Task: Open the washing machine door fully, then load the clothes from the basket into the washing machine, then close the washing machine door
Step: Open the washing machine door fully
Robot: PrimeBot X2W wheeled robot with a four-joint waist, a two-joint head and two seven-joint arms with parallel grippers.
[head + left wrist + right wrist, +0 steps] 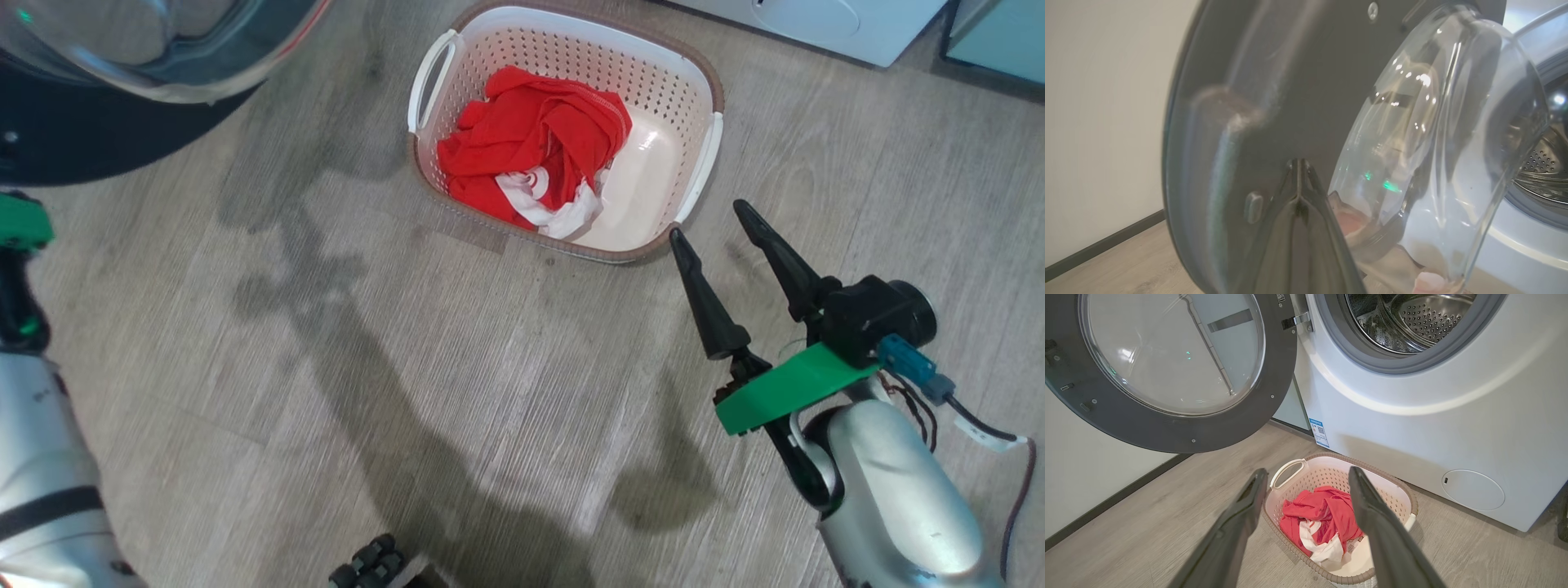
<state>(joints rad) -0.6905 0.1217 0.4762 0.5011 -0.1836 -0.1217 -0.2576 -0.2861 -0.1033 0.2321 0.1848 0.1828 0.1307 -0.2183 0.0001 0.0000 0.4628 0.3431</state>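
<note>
The washing machine door stands swung out to the left, black rim around a clear glass bowl. Beside it gapes the drum of the white washing machine. On the floor in front stands the cream basket, with the red and white clothes heaped in its left half. My right gripper hangs open just outside the basket's near right corner, nothing between its fingers. My left gripper is shut and empty, its tips close to the door's dark inner face; touching or not, I cannot tell.
A round flap and a blue label mark the machine's lower front. A pale teal cabinet stands at the far right. A white wall with dark skirting runs behind the door. Bare wooden floor lies between me and the basket.
</note>
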